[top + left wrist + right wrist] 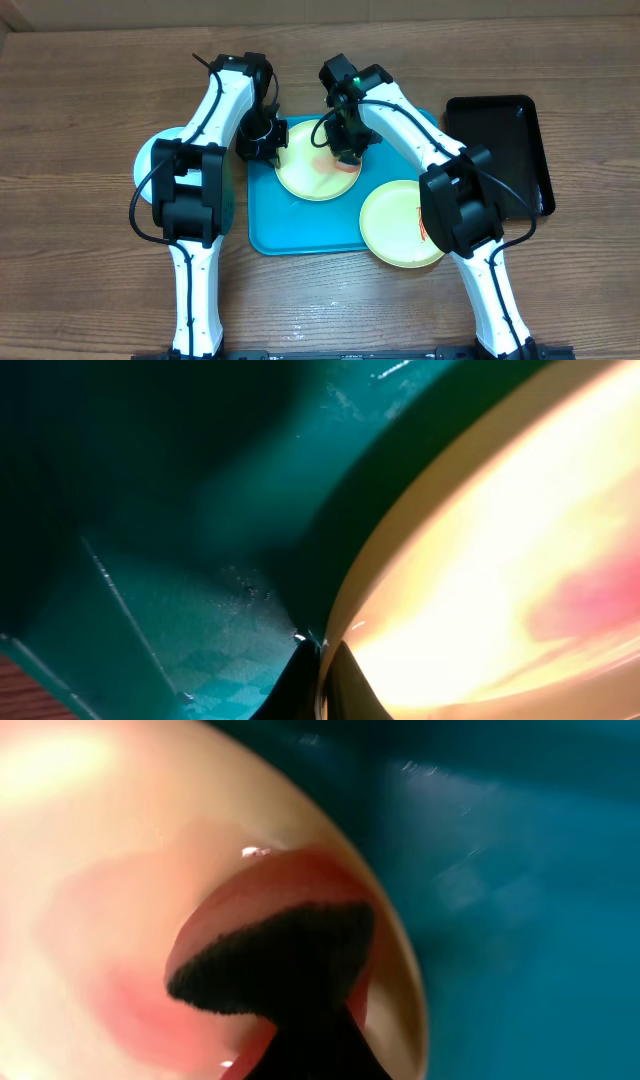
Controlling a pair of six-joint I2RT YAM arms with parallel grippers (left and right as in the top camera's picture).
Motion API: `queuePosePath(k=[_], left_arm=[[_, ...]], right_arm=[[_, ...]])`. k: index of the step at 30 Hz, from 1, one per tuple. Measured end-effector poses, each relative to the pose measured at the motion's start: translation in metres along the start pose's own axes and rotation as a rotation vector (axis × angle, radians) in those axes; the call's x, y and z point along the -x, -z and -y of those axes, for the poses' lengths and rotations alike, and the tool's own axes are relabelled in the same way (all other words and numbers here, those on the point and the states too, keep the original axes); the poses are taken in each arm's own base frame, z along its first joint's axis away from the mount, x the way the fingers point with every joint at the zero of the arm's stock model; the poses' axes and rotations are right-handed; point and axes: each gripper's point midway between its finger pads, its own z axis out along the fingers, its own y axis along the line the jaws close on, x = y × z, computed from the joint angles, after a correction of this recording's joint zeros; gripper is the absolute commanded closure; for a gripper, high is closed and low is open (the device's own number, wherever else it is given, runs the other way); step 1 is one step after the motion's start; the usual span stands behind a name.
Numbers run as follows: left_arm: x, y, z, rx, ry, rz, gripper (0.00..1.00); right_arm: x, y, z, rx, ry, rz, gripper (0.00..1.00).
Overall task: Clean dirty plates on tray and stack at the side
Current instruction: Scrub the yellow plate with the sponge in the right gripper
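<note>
- Left pincer (267,149): clenched on rim of plate (312,182); tray (300,232) beneath.
- Right pincer (347,150): clenched on dark sponge (275,960); sponge touched the same plate's red smear (120,1005) below.

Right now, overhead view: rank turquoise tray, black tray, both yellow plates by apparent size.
1. turquoise tray
2. black tray
3. Tie: upper yellow plate and lower-right yellow plate look alike. Both are partly covered, so I won't rank them.
</note>
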Motion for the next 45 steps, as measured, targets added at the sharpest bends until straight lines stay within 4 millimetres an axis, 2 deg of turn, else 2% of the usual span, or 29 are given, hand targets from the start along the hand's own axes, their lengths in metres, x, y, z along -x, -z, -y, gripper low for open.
queuePosePath(k=[3,7,9,13,18,21,24,30,33,37,41,45], left_arm=[[0.0,0.0,-0.001,0.0,0.002,0.001,0.96],[0.001,0.001,-0.003,0.0,0.006,0.002,0.96],[0.001,0.001,-0.004,0.004,0.009,0.001,0.96],[0.0,0.001,-0.007,0.007,0.011,-0.001,0.96],[0.0,0.001,-0.008,0.01,0.012,-0.002,0.96],[0.0,0.001,-0.008,0.01,0.012,-0.004,0.96],[0.0,0.001,-0.008,0.01,0.013,-0.004,0.96],[0.0,0.001,-0.008,0.01,0.002,-0.005,0.96],[0.0,0.001,-0.008,0.008,-0.002,-0.006,0.96],[0.0,0.001,-0.008,0.005,-0.002,-0.005,0.96],[0.0,0.001,-0.008,0.005,-0.002,-0.006,0.96],[0.0,0.001,-0.009,0.011,-0.002,-0.005,0.96]], right_arm=[[0.018,-0.003,-0.01,0.019,0.017,0.075,0.96],[0.023,-0.007,-0.031,0.095,0.044,0.094,0.96],[0.022,-0.01,-0.048,0.172,0.069,0.089,0.96],[0.009,-0.011,-0.077,0.295,0.128,0.043,0.96],[-0.024,-0.009,-0.1,0.372,0.183,-0.072,0.96],[-0.04,-0.006,-0.095,0.367,0.194,-0.142,0.96],[-0.041,-0.005,-0.078,0.307,0.179,-0.168,0.96],[-0.011,-0.002,-0.019,0.056,0.129,-0.078,0.96],[0.004,-0.002,-0.005,-0.024,0.112,-0.017,0.96],[0.023,-0.006,-0.012,-0.042,0.101,0.072,0.96],[0.025,-0.011,-0.033,0.051,0.114,0.076,0.96],[0.018,-0.012,-0.061,0.213,0.148,0.039,0.96]])
